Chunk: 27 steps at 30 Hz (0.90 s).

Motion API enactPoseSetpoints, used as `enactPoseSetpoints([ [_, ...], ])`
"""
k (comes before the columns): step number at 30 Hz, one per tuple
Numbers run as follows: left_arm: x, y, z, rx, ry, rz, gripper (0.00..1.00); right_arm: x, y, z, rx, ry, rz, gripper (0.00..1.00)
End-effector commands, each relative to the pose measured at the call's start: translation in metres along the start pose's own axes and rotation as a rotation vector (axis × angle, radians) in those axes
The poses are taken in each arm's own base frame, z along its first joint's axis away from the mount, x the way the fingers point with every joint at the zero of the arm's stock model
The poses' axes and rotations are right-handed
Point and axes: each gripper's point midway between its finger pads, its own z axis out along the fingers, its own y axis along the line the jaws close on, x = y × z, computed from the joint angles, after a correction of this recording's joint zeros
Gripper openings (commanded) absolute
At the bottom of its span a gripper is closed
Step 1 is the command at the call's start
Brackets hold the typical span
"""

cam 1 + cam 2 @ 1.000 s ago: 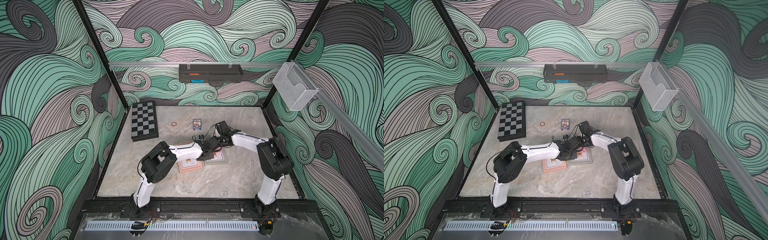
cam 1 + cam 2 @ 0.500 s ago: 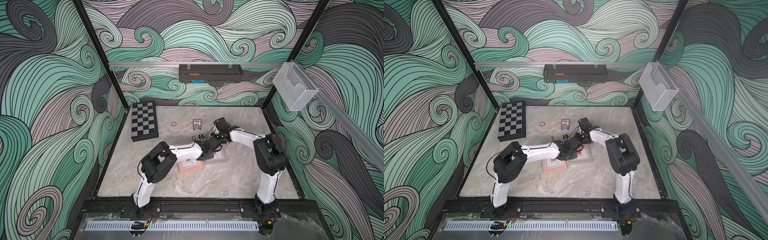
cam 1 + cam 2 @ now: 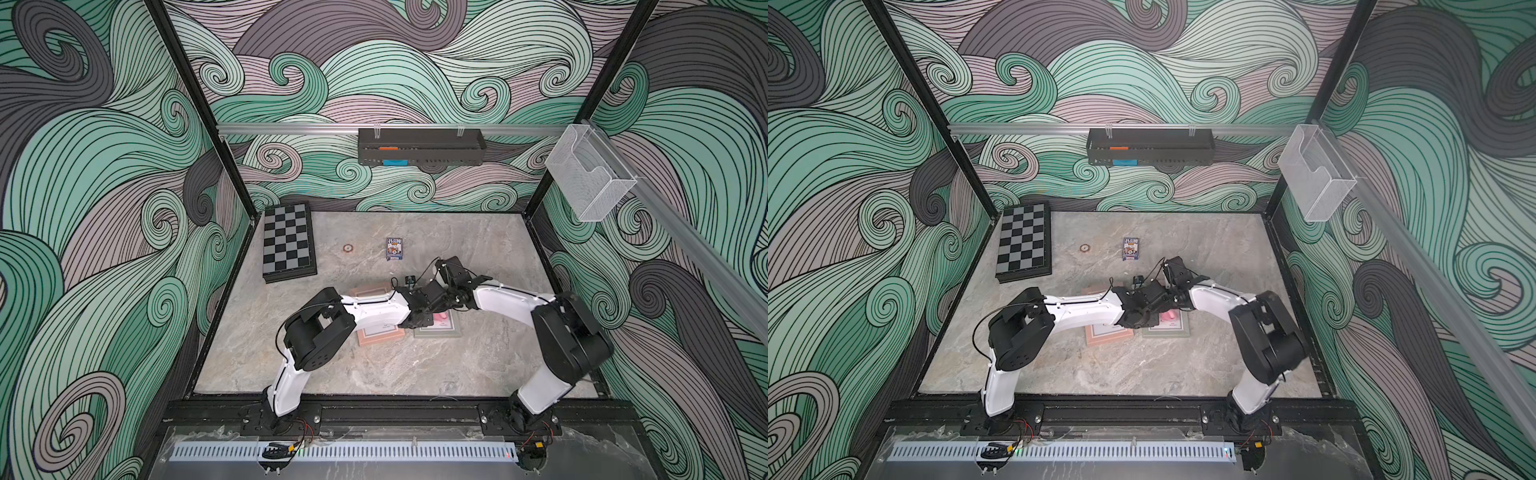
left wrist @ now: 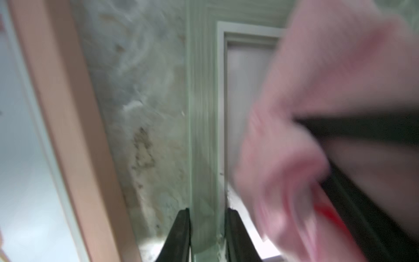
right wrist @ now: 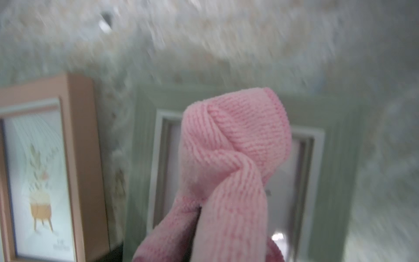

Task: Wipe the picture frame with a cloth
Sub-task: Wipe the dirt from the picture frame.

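My right gripper (image 3: pixel 444 308) is pinched tight on a bunched fold of the cloth (image 5: pixel 233 158), and the free loop of it lies over the glass of the green picture frame (image 5: pixel 335 158). My left gripper (image 4: pixel 207 213) has its fingers clamped across that frame's side rail, pinning it down. In the last second the right elbow swung in toward the left arm and back out again (both wrist views are smeared), so I judge a wiping stroke is under way and not yet finished. The peach frame (image 5: pixel 84 158) lies just beside the green one.
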Motion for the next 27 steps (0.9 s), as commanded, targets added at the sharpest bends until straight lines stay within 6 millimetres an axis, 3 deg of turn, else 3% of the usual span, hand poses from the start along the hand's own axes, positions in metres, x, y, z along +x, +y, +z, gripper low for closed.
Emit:
enactPoseSetpoints([
  [1,-0.013,0.029,0.015,-0.102,-0.002,-0.018,0.07,0.028,-0.031,-0.032,0.144,0.033,-0.028,0.00],
  [6,-0.014,0.027,0.016,-0.098,-0.001,-0.017,0.07,0.034,-0.042,-0.071,0.153,-0.060,-0.011,0.00],
  [8,-0.013,0.028,0.017,-0.102,0.000,-0.017,0.07,0.046,-0.043,-0.078,0.135,-0.050,0.001,0.00],
  [11,-0.015,0.026,0.019,-0.101,-0.003,-0.022,0.07,0.070,-0.034,-0.069,0.054,0.006,0.038,0.00],
  [14,-0.016,0.018,0.020,-0.080,0.007,-0.026,0.07,0.085,-0.008,-0.048,-0.089,0.040,0.079,0.00],
  [22,-0.005,0.010,0.019,-0.029,0.056,-0.057,0.07,0.071,0.045,-0.046,-0.265,-0.040,0.087,0.00],
  [27,-0.003,0.022,0.018,-0.056,0.054,-0.079,0.06,0.076,0.054,-0.037,-0.297,-0.005,0.115,0.00],
])
